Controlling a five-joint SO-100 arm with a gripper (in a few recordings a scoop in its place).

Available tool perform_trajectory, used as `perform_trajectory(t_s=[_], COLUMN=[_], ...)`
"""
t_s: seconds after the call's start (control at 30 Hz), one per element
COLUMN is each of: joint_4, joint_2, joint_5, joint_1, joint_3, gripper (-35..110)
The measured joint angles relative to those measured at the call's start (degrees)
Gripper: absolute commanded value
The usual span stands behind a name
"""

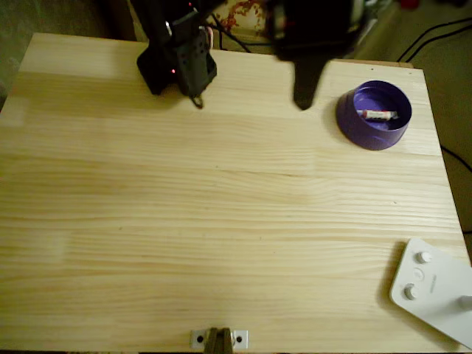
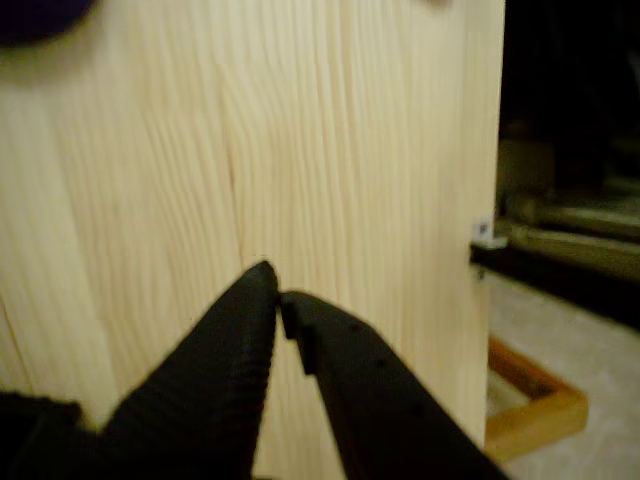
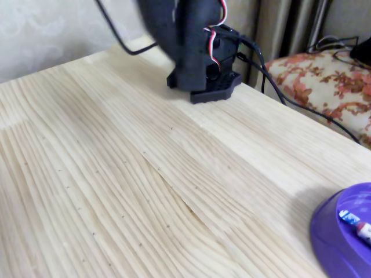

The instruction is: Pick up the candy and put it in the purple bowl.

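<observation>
The candy [image 1: 378, 115], a slim white wrapped sweet with red and blue marks, lies inside the purple bowl [image 1: 352, 118] at the table's far right in the overhead view. In the fixed view the candy [image 3: 357, 224] rests in the bowl [image 3: 330, 240] at the lower right corner. My black gripper [image 1: 303, 103] hangs left of the bowl, apart from it, pointing down. In the wrist view the gripper [image 2: 279, 293] is shut, its fingertips touching with nothing between them, above bare wood. A dark purple sliver of the bowl [image 2: 35, 15] shows at the top left there.
A white flat device [image 1: 435, 291] with round buttons lies at the table's near right corner. The arm's black base [image 1: 177, 63] stands at the far edge, with cables behind. A small metal bracket [image 1: 219, 338] sits at the near edge. The table edge [image 2: 485, 200] drops off at right in the wrist view.
</observation>
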Motion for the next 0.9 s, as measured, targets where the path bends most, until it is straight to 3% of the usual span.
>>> perform_trajectory(t_s=[0.1, 0.53, 0.9], joint_4=[0.09, -0.53, -0.53], joint_2=[1.23, 6.15, 6.50], joint_5=[-1.05, 18.63, 14.15], joint_1=[5.45, 22.94, 34.63], joint_3=[0.44, -5.54, -7.65], gripper=[0, 0, 0])
